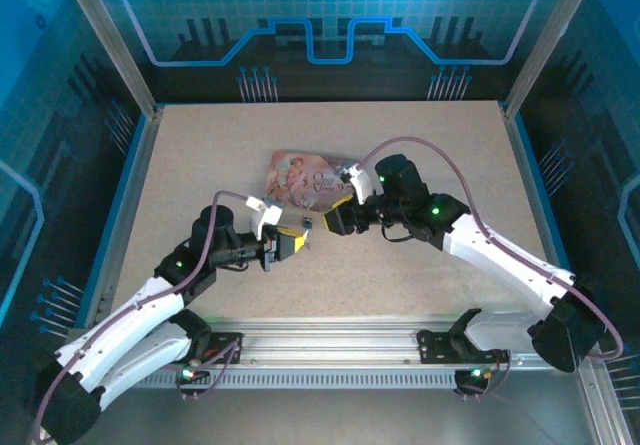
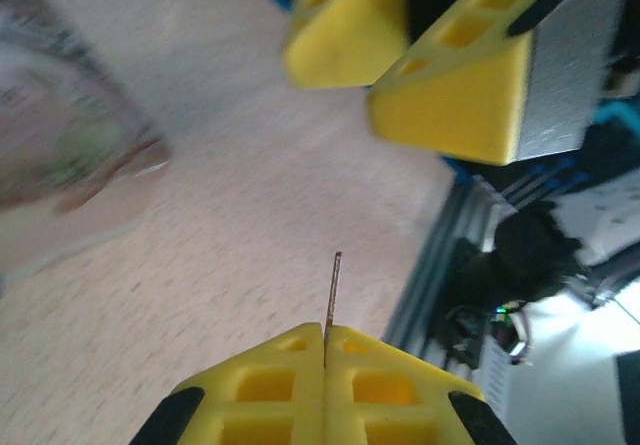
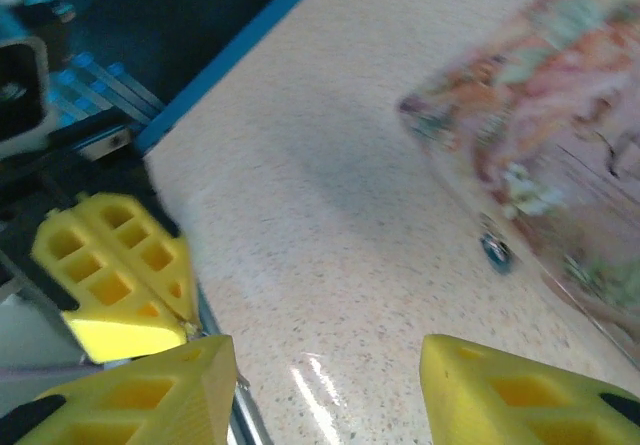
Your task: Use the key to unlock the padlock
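- The speckled table [image 1: 200, 165] is carrying the whole scene, with both arms reaching in from its near edge.
- The pink illustrated tin [image 1: 312, 179] is lying flat near the middle, just beyond the two grippers.
- The right gripper [image 3: 328, 357] is hovering well above the table, its jaws about half open with nothing between them, looking toward the tin's edge.
- The left gripper [image 2: 325, 337] is facing it from close by, its yellow fingers pressed together and pinching the key.
- The padlock [image 3: 495, 250] is lying on the table just beside the tin's near edge, with neither gripper touching it. Which way its keyhole is pointing is too small to tell.
- The key [image 2: 334, 290] is standing out past the left fingertips as a thin dark sliver, in the air and clear of the table.
- The step in hand appears to be securing the padlock. The right jaws are probably best closing across its body, leaving the shackle and keyhole free and lifting it away from the tin. The key would then be travelling slowly along its own line, since so thin a blade could be twisting in the pinch.
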Robot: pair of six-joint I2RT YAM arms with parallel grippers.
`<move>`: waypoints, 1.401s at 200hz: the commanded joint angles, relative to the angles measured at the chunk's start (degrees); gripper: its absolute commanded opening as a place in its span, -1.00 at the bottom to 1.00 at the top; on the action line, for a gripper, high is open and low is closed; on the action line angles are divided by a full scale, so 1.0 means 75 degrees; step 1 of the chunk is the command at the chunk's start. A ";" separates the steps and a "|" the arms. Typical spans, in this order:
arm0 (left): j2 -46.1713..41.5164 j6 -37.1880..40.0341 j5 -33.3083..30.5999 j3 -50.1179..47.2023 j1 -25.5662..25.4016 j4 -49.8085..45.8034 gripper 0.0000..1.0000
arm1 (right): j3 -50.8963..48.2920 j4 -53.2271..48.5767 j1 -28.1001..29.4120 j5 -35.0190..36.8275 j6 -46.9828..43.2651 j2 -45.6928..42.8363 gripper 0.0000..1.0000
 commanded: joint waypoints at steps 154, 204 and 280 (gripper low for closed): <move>-0.1431 -0.1479 -0.3180 -0.0922 -0.0045 -0.2487 -1.00 | 0.2766 -0.0747 0.2397 0.7161 0.4457 0.5691 0.12; -0.1527 -0.1358 -0.3014 -0.0972 -0.0035 -0.2344 -1.00 | 0.3240 -0.1023 0.2275 0.7253 0.4736 0.6203 0.06; -0.1574 -0.1284 -0.2634 -0.1132 -0.0031 -0.2165 -1.00 | 0.3403 -0.0893 0.2250 0.8240 0.5225 0.6487 -0.08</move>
